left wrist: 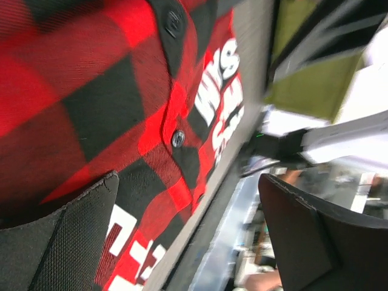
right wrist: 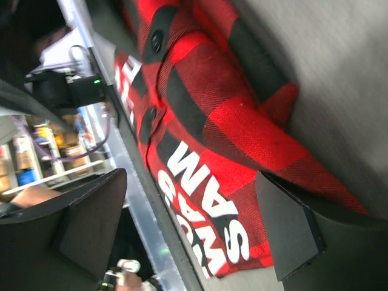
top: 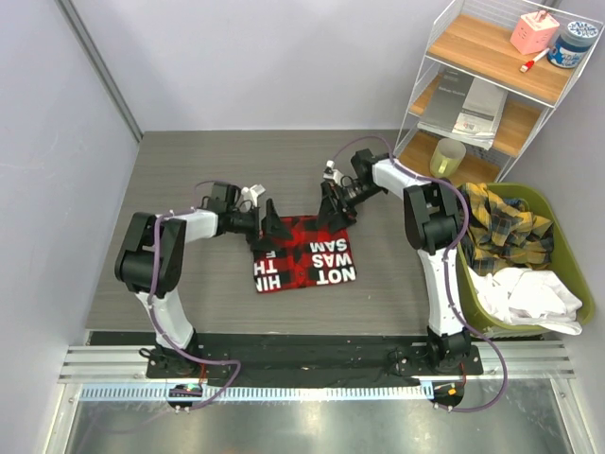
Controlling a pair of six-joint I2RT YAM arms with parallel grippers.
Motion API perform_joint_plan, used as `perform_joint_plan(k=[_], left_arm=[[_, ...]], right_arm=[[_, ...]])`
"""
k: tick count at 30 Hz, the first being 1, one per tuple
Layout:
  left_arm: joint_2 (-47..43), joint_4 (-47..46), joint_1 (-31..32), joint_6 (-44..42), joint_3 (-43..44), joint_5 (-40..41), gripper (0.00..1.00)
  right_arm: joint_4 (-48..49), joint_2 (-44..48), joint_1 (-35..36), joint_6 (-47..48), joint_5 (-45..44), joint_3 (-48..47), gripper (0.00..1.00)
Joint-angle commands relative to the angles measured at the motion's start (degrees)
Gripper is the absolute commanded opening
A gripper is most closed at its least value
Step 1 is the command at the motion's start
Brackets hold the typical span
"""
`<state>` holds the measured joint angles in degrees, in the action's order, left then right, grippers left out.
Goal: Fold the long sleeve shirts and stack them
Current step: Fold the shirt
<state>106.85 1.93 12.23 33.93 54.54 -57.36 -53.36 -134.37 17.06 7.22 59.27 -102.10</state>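
Well, overhead, the red-and-black buffalo-check flannel shirt [top: 304, 253] lies folded on the grey table [top: 180, 180], with the left gripper [top: 269, 227] and right gripper [top: 333, 210] at its far edge. Left wrist view: jaws wide, empty; right wrist view: wide too, over the cloth. More shirts [top: 501, 227] wait in the green plastic basket [top: 575, 274], so I'd say stacking is barely begun.

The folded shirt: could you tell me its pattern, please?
The flannel shirt is red-and-black buffalo check; best in the right wrist view.

Grey table [top: 189, 180] in the middle. At the far right stands a white wire shelf [top: 473, 43] — on top a pink box [top: 534, 31] and a blue-lidded jar [top: 574, 43], lower some grey booklets [top: 473, 109] and a pale yellow cup [top: 448, 157]. Nearer, a green basket [top: 570, 265].
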Motion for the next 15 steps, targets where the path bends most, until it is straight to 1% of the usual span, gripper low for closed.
perform_joint_plan(k=[1,2,3,4,5,6,7,8,9,10,11,12,14,15], left_arm=[[-6.55,12.91,7.69,-9.85,-2.25,9.37,1.0],[-8.04,12.75,9.11,-9.24,-2.68,9.46,1.0],[-9.1,12.13,10.26,-6.71,-3.47,8.94,1.0],[-11.72,11.08,10.97,-5.29,-4.0,6.24,1.0],[-13.58,7.25,10.54,-3.02,-4.79,4.65,1.0],[-15.77,5.29,9.4,0.22,-7.06,3.32,1.0],[-22.14,3.18,5.74,2.08,-8.56,1.4,1.0],[-25.08,1.42,3.09,3.32,-10.06,0.59,1.0],[-28.59,2.45,-2.85,4.03,-11.81,0.41,1.0],[-33.67,4.46,-5.87,3.51,-12.26,0.41,1.0],[-36.25,6.4,-8.86,2.73,-12.36,0.06,1.0],[-38.01,11.98,-14.72,1.41,-12.1,-0.03,1.0],[-41.35,14.67,-18.72,-0.7,-11.83,-0.2,1.0],[-41.89,17.03,-20.82,-1.32,-11.57,1.01,1.0]], right_arm=[[2.48,-5.02,2.79,5.6,-17.25,-7.57,0.93],[1.87,-5.73,3.93,6.57,-18.21,-11.06,0.92],[0.99,-6.86,5.08,7.53,-20.22,-12.66,0.92],[0.11,-7.48,8.05,11.11,-21.37,-14.51,0.91],[-1.38,-7.92,9.56,13.06,-22.34,-17.66,0.91],[-1.91,-8.36,11.05,15.08,-24.09,-19.0,0.91],[-2.01,-8.19,14.2,19.1,-24.63,-19.97,0.91],[-1.66,-7.93,15.36,20.8,-25.16,-21.02,0.91],[-1.22,-7.49,16.59,22.64,-25.69,-21.29,0.91],[-0.69,-6.18,17.56,24.05,-26.21,-21.47,0.91],[1.14,-5.13,18.96,25.89,-26.13,-21.12,0.91],[2.2,-4.07,19.24,26.43,-25.96,-20.86,0.91],[6.05,0.14,19.5,28.27,-24.03,-19.55,0.91],[7.91,1.81,19.59,28.37,-23.93,-18.67,0.9]])
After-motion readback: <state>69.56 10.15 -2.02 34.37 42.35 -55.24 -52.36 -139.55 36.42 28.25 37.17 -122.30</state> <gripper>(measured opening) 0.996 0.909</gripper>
